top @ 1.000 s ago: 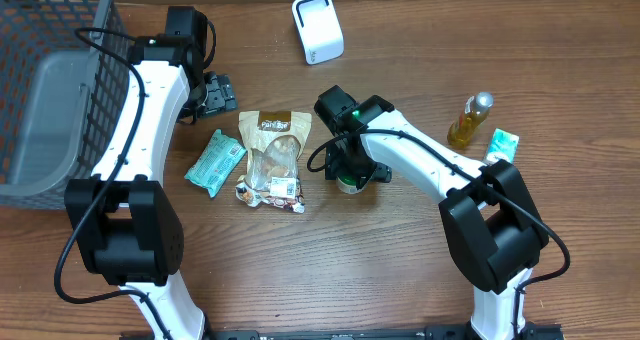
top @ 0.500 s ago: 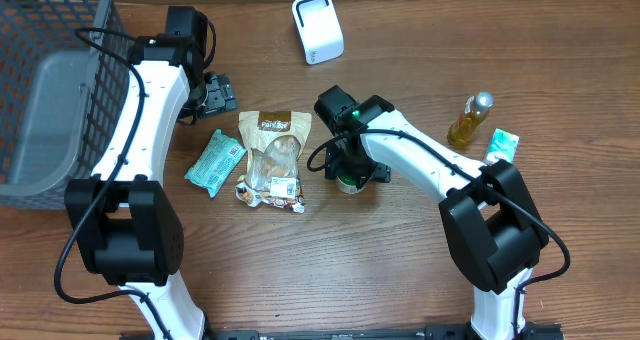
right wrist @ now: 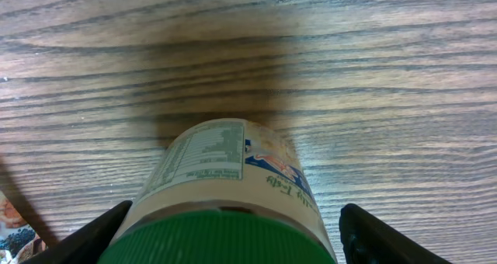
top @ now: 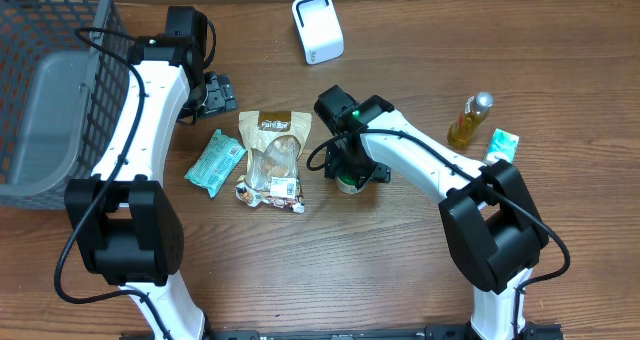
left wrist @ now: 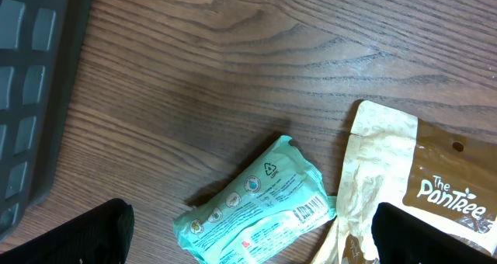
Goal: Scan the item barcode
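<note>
While the left gripper (top: 213, 93) hangs near the worktop's far edge with jaws spread wide and holding nothing, the right gripper (top: 349, 177) at mid-worktop straddles the green-lidded jar (right wrist: 225, 178). Its fingers (right wrist: 92, 241) stand open around it, not yet gripping.

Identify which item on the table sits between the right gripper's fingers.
The green-lidded jar, upright beside the brown Pantree pouch; the right gripper straddles its lid. Every other item lies clear of it.
</note>
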Robot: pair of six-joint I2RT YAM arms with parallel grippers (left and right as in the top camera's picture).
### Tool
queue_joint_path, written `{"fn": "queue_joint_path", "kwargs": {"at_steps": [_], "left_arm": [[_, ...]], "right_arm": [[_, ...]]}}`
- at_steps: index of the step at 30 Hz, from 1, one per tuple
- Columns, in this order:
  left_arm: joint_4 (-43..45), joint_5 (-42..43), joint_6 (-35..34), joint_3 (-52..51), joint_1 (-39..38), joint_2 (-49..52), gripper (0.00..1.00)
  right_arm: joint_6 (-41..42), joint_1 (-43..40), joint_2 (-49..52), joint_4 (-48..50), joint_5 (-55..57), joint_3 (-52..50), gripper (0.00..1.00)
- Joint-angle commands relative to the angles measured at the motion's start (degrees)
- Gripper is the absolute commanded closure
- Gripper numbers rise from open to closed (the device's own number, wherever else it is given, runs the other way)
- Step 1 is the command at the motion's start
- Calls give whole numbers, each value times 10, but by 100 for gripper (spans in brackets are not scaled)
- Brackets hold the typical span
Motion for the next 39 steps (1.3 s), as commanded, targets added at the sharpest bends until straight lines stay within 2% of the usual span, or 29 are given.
{"fn": "queue_joint_path", "kwargs": {"at_steps": [1, 21, 25, 30, 39], "left_arm": [[0, -8, 9, 11, -1, 4, 0], [0, -8, 9, 11, -1, 4, 0], [0, -8, 9, 11, -1, 4, 0], [0, -8, 9, 11, -1, 4, 0], [0, -8, 9, 11, -1, 4, 0]], "right_arm": [[5, 7, -12, 3, 6, -3, 21], [21, 7, -4, 9, 8, -3, 22], [21, 7, -1, 11, 8, -3, 25], [21, 7, -1, 9, 8, -3, 34], [22, 7, 2, 9, 8, -3, 30]]}}
